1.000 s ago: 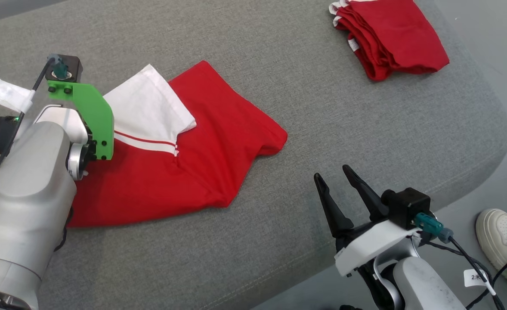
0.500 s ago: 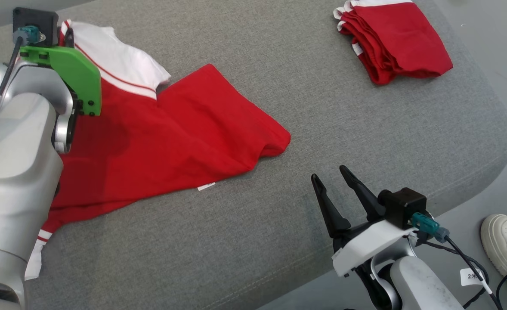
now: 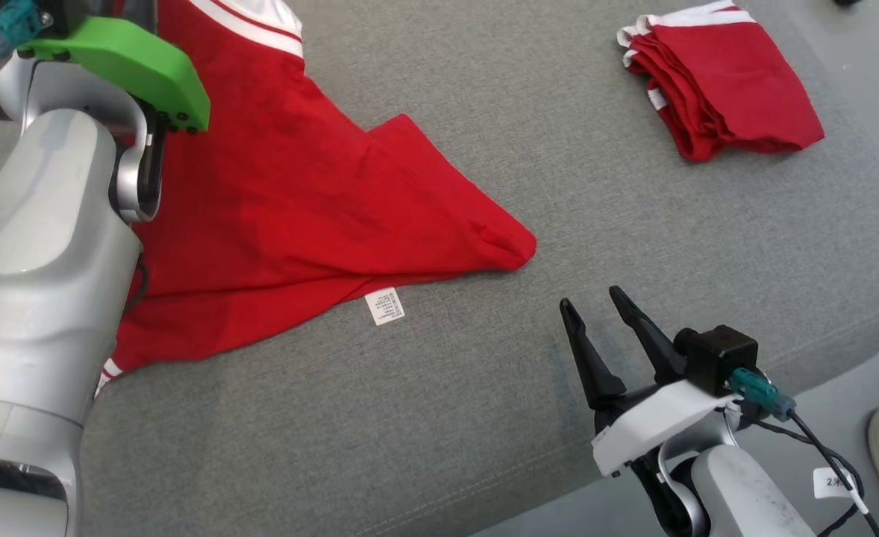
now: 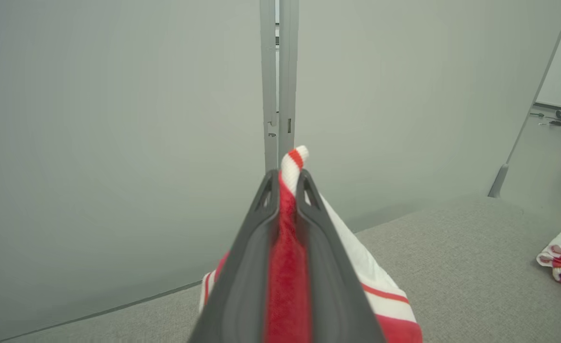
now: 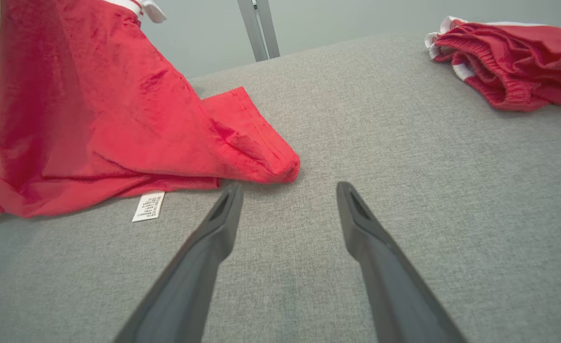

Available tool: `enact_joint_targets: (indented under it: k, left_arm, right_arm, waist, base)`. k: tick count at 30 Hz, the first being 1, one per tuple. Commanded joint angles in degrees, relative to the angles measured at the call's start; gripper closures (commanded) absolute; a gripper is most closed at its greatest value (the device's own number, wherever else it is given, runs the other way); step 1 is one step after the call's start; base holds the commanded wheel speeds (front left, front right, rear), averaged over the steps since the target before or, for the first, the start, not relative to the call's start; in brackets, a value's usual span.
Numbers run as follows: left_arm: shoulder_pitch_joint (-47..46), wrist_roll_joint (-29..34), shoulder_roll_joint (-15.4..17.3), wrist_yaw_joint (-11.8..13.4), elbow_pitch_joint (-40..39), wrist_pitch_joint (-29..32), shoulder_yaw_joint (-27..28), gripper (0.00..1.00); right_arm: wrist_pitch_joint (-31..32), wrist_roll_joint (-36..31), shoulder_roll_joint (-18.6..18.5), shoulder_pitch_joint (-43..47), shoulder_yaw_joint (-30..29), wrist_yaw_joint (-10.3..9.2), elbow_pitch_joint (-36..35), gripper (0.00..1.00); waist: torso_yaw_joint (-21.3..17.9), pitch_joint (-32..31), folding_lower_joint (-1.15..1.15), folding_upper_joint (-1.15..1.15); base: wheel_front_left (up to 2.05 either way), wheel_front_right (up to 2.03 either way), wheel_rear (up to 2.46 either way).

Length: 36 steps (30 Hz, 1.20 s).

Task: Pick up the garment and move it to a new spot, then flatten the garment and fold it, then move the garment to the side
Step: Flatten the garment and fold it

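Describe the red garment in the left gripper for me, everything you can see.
The red garment is soft, knit-looking cloth with white panels and thin red stripes. The left gripper is shut on its striped white edge, so it hangs tent-like, unfolded. Its lower part rests on the gray cushion, one corner pointing toward the right gripper, which is open and apart from it. A white care label lies exposed at the hem.

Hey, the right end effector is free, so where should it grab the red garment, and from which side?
Take the pointed corner of the garment, which lies on the grey cushion nearest the open right end effector. Come in low from the robot's right, jaws straddling the tip. The cloth bunches into a slightly raised fold there, while the left end effector holds the striped cuff aloft.
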Motion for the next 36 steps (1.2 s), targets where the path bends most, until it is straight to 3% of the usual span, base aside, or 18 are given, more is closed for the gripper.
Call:
enact_joint_targets:
  k: [1, 8, 14, 20, 30, 35, 36]
  left_arm:
    - [2.0, -0.8, -0.1, -0.2, -0.7, -1.0, 0.5, 1.0]
    - [14.7, -5.5, 1.1, 1.1, -10.1, -3.9, 5.6, 1.0]
    - [31.2, -7.5, 3.3, 5.3, -21.4, -4.2, 8.3, 1.0]
    - [44.5, -9.5, 3.9, 9.2, -28.2, -3.3, 8.8, 1.0]
    - [53.3, -11.2, 2.0, 13.9, -26.8, -3.3, 9.5, 1.0]
    - [54.6, -11.5, 1.0, 14.9, -23.6, -3.5, 9.7, 1.0]
    - [54.7, -11.6, 1.0, 14.9, -22.7, -3.5, 9.7, 0.88]
  right_arm:
    - [0.3, -0.6, -0.1, 0.9, -0.5, -0.07, -0.2, 0.0]
    - [2.2, -2.7, -0.1, 3.0, -2.3, -0.06, -1.6, 0.0]
    - [4.6, -3.8, -0.1, 5.3, -2.7, -0.06, -3.3, 0.0]
    - [6.3, -3.9, -0.1, 6.7, -1.9, -0.06, -4.7, 0.0]
    - [7.8, -4.2, -0.1, 7.4, -1.7, -0.06, -5.7, 0.0]
    - [7.9, -4.1, -0.1, 7.7, -1.6, -0.06, -5.9, 0.0]
    - [7.9, -4.0, -0.1, 7.7, -1.7, -0.06, -5.9, 0.0]
  waist:
    - [3.2, -1.3, 0.0, 0.0]
    - [10.7, -5.4, 0.0, 0.0]
    - [16.3, -9.0, 0.0, 0.0]
    - [19.1, -11.2, 0.0, 0.0]
    - [19.8, -12.7, 0.0, 0.0]
    - [19.5, -12.8, 0.0, 0.0]
    - [19.4, -12.8, 0.0, 0.0]
  base:
    - [0.0, 0.0, 0.0]
    - [0.0, 0.0, 0.0]
    - [0.0, 0.0, 0.0]
    - [0.0, 0.0, 0.0]
    - [0.0, 0.0, 0.0]
    - [0.0, 0.0, 0.0]
    - [0.0, 0.0, 0.0]
